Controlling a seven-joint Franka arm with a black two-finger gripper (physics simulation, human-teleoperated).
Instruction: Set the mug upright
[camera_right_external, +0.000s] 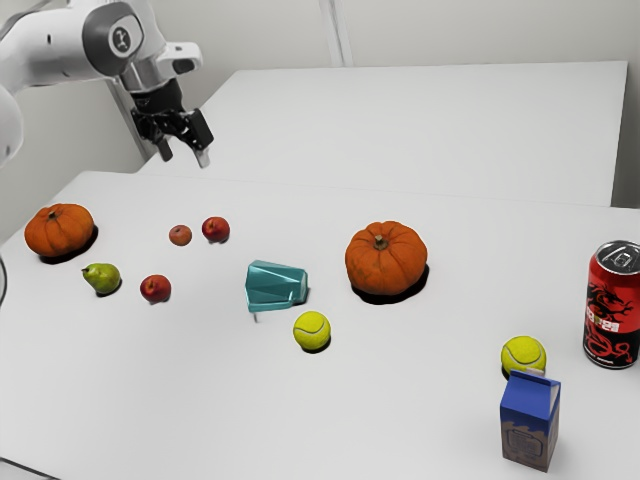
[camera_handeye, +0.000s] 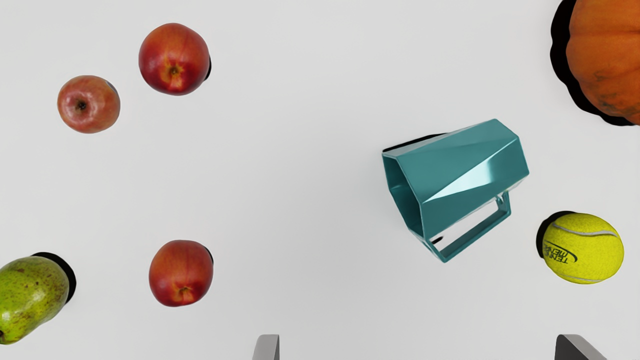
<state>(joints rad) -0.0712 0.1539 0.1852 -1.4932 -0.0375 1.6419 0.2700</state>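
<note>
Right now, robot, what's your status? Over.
Fingers open and empty. Teal mug on its side. Tennis ball near its handle, maybe in the way.

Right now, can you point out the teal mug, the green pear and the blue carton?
Teal mug (camera_handeye: 465, 175): wrist view, its side.
Green pear (camera_handeye: 31, 297): wrist view, its body.
Blue carton (camera_right_external: 528, 425): exterior view, front.

Bare surface (camera_handeye: 300, 150) is stretching between the nectarines (camera_handeye: 177, 272) and mug (camera_handeye: 465, 175); a tennis ball (camera_handeye: 585, 250) is crowding the near side, a pumpkin (camera_right_external: 386, 262) blocking the wrist view's top right.
</note>
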